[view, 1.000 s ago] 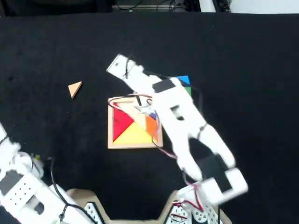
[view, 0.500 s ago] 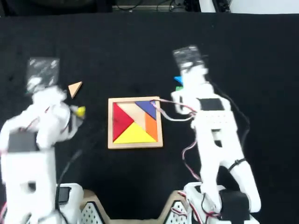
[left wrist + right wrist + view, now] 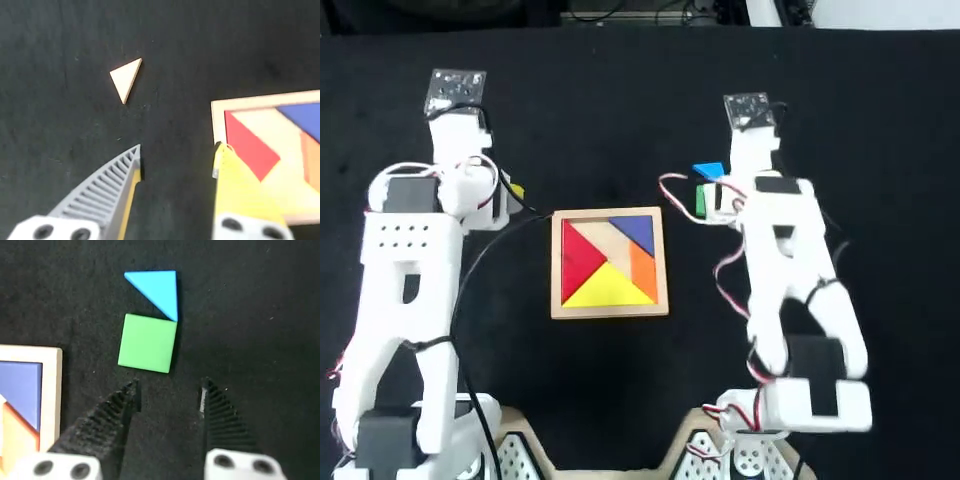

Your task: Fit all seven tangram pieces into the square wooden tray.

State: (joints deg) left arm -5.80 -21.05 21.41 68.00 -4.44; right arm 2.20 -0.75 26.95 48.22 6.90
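A second ago the right arm (image 3: 785, 250) lay slantwise across the square wooden tray (image 3: 557, 290) and the left arm (image 3: 410, 250) was folded down by the near left corner of the counter. Now both have swung out and stand either side of the tray, which sits uncovered mid-counter.

In the tray lie a large red triangle (image 3: 578, 262), a large yellow triangle (image 3: 610, 288), a dark blue triangle (image 3: 635, 231) and an orange parallelogram (image 3: 643, 266). A pale patch of bare floor shows between the red and the blue.

Three pieces are still out on the black counter. The small pale wooden triangle (image 3: 125, 79) lies off the tray's far left corner, just ahead of the left arm's jaws. These are spread wide, with nothing in them. The green square (image 3: 147, 342) and the light blue triangle (image 3: 157, 289), touching corner to corner, lie beyond the tray's right edge. The right arm's jaws gape just short of the square, also empty.

To my eye one placement is done and each arm is lined up for its next pick. Four pieces are in and three remain.
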